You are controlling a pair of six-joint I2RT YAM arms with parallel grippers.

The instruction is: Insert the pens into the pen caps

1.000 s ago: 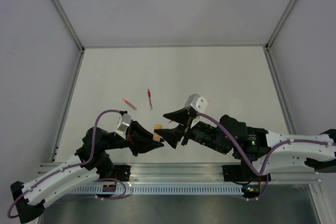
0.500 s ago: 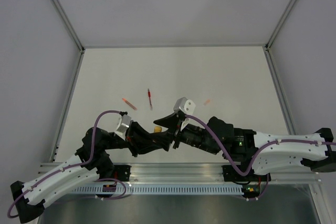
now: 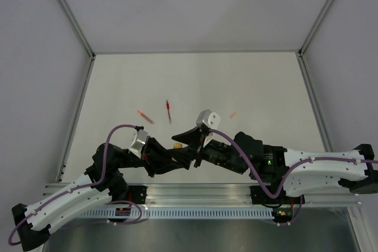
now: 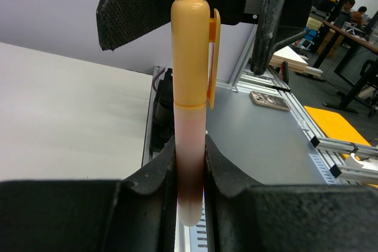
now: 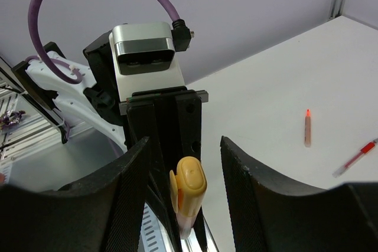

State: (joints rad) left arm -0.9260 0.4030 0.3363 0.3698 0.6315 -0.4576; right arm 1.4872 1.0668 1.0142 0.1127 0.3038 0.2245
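Note:
My left gripper (image 4: 190, 159) (image 3: 170, 156) is shut on the pale salmon pen (image 4: 190, 125), which it holds upright by its lower end. An orange pen cap (image 4: 191, 51) (image 5: 191, 190) (image 3: 176, 144) with a clip sits on the pen's top. My right gripper (image 5: 185, 143) (image 3: 188, 144) straddles that cap. Its jaws are open, with a gap on each side of the cap. A dark red pen (image 3: 169, 111) (image 5: 354, 156) lies on the table beyond both grippers. A shorter reddish-orange piece (image 3: 144, 117) (image 5: 307, 128) lies to its left.
A small orange piece (image 3: 233, 114) lies on the white table (image 3: 236, 81) to the right of the right gripper. Both arms meet near the table's front edge, above the aluminium rail (image 3: 201, 192). Grey walls enclose the table on three sides.
My right gripper has moved left to the left gripper and now brackets the capped pen, its jaws narrower than before. The small orange piece it covered now shows. The left arm stayed still.

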